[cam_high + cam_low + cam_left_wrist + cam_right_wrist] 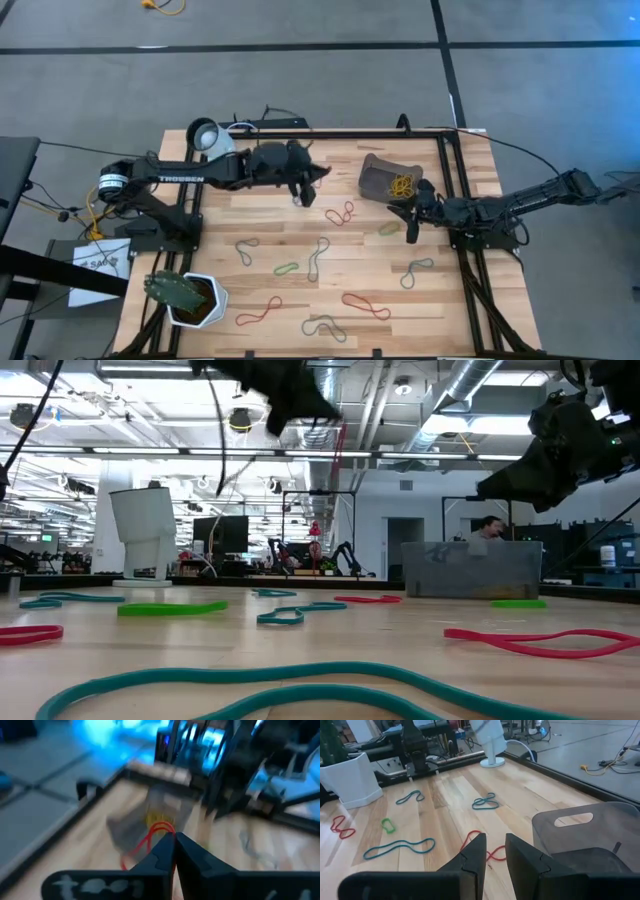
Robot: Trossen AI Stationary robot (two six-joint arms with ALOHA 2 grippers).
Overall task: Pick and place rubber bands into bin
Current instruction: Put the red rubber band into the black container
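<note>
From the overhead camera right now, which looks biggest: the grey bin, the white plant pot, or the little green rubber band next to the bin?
Largest to smallest in the high view:
1. The bin and the plant pot look about alike; I wouldn't rank one over the other.
2. The green rubber band is clearly smallest.

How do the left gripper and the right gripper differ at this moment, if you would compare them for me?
The left gripper is shut, pinching a red rubber band; the right gripper is open and holds nothing. The left gripper sits near the table's middle back, away from the bin; the right gripper hovers right beside the bin. Both have dark fingers and are raised above the tabletop.
</note>
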